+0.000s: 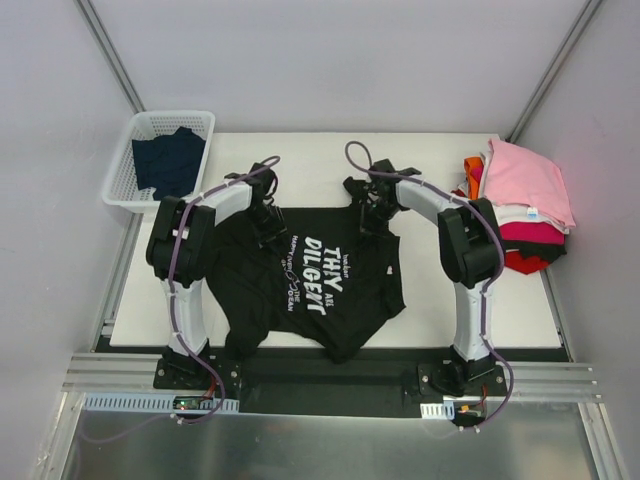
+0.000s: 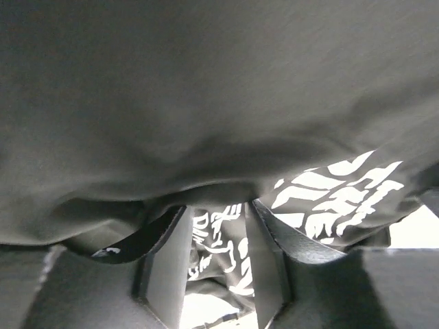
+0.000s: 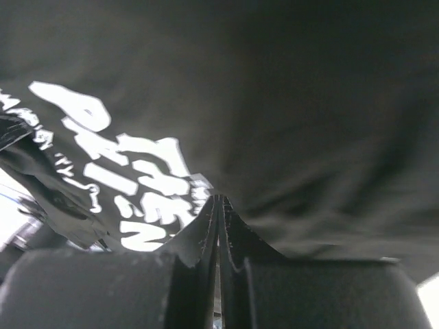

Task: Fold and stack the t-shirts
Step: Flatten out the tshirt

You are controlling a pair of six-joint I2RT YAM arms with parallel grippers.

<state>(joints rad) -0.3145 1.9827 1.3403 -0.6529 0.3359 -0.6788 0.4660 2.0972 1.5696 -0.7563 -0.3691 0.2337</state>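
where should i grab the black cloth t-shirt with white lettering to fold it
Probably pinch the black t-shirt at its two far corners, coming down from above. It lies flat, print up, and its far edge is fairly straight and fully on the white table, while the near side is crumpled and spills over the table's front edge.

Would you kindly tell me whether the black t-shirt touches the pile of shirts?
Apart: the top view shows a strip of bare table between the black t-shirt and the pile of shirts.

On the black t-shirt (image 1: pixel 350 290) we read white lettering "ARE DILIGENT"; the smaller lines stay illegible to us
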